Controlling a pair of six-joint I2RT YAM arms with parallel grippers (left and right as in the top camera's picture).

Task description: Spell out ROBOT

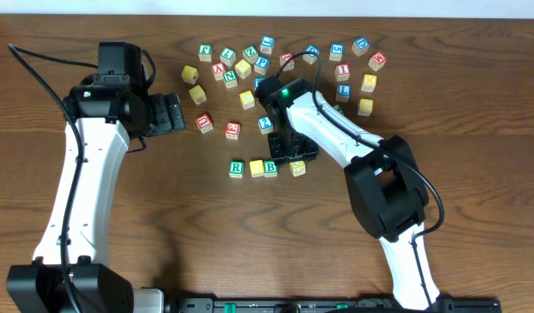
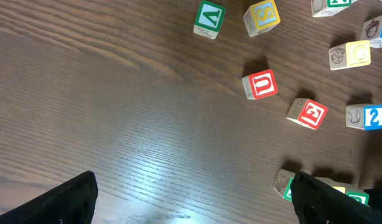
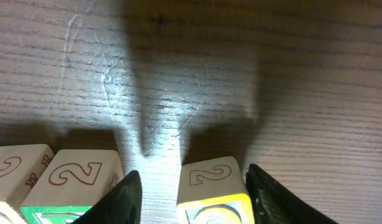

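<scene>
Right arm (image 1: 337, 135) low, its tool (image 3: 191, 177) astride yellow cube (image 3: 214, 186), jaws apart.

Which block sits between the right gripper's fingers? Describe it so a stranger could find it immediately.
On the table, below the scattered pile, three cubes stand in line: green R, a yellow one, green B. To the B's right in the overhead view, between the fingers of the right gripper, lies a yellow-edged cube. Unlike those three, it sits askew and slightly apart.

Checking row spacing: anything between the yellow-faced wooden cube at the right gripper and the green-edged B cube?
No block. Only the right gripper's own finger sits in the gap between the yellow-faced wooden cube and the green-edged B cube.
</scene>
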